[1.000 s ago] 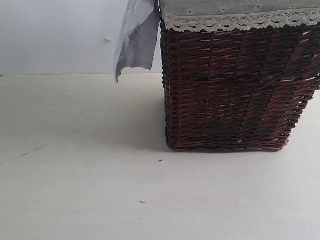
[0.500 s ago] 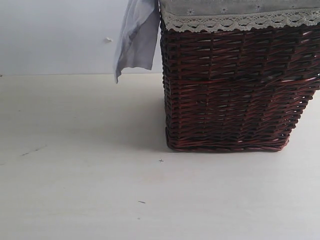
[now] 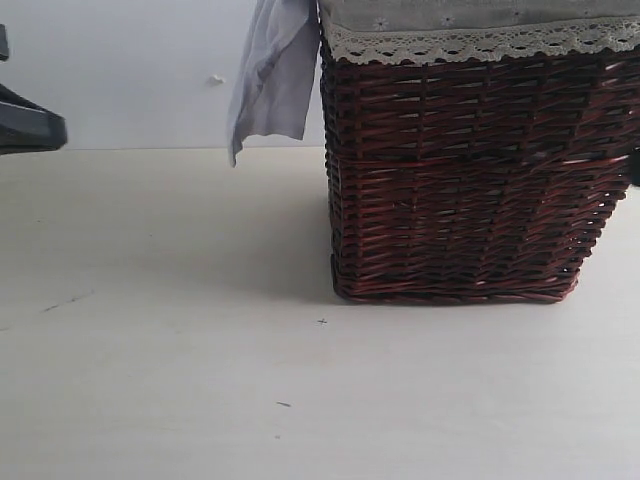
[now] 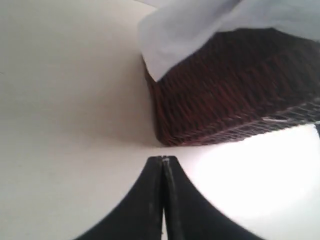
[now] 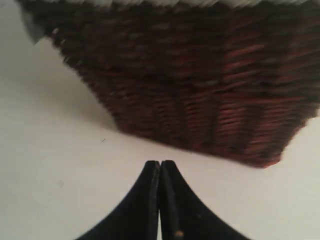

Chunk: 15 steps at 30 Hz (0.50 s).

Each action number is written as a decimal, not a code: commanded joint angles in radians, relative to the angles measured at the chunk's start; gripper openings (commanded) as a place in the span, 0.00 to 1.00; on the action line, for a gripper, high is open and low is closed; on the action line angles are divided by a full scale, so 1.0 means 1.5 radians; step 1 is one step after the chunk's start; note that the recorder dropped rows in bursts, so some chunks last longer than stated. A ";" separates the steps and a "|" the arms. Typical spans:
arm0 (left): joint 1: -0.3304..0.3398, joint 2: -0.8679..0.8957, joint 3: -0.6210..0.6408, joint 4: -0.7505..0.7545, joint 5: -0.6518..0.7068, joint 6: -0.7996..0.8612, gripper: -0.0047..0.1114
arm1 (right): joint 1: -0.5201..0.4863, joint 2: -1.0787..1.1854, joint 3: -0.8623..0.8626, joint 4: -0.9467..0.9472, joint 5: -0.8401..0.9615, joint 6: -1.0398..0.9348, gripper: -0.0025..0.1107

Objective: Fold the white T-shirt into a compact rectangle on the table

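Left tool (image 4: 163,160), a pair of black tapered fingers, is pressed fully closed with nothing between them. It is held above the flat, matte cream-beige worktop (image 3: 160,380) and faces a corner of a tall dark red-brown wicker basket (image 3: 470,180). Right tool (image 5: 160,163), a matching black pair, is also closed and empty, and points at the basket's woven side. The soft white cotton T-shirt (image 3: 272,75) is not yet on the worktop. One limp, creased flap hangs out over the basket's top left corner and droops down the outside, clear of the surface; the rest is out of sight, probably inside the basket. No lettering shows on the visible part. Folding seems not to have begun, and the step in hand looks like fetching the shirt out. To do that well, the left tool would need to open before it arrives, then pinch the hanging flap high up, where the cloth is bunched enough to hold. It should lift upward rather than sideways, so the basket neither tips nor slides. The pinch should avoid the grey cloth liner with white scalloped lace trim (image 3: 480,42) folded over the rim, which lies just beside the shirt. The basket's weave is stiff, ribbed and slightly glossy, and it narrows toward the base. The shirt looks thin and floppy, and the worktop is smooth with a few tiny dark specks.
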<state>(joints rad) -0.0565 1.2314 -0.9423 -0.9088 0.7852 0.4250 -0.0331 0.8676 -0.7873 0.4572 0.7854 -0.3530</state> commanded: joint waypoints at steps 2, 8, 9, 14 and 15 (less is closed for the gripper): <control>-0.019 0.097 -0.006 -0.167 0.079 0.338 0.15 | 0.029 0.099 -0.006 0.145 0.079 -0.167 0.02; -0.121 0.119 -0.007 -0.163 -0.139 0.641 0.51 | 0.071 0.168 -0.006 0.149 0.053 -0.198 0.02; -0.137 0.127 -0.007 -0.159 -0.166 0.663 0.51 | 0.075 0.173 -0.006 0.148 0.048 -0.200 0.02; -0.203 0.184 -0.007 -0.160 -0.309 0.733 0.51 | 0.097 0.192 -0.006 0.146 0.002 -0.211 0.02; -0.213 0.198 -0.007 -0.160 -0.333 0.750 0.52 | 0.100 0.195 -0.006 0.146 -0.009 -0.220 0.02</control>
<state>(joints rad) -0.3355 1.4798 -0.9484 -1.1358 0.4022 1.4765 0.1039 1.1478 -0.7888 0.6712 0.8230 -0.6473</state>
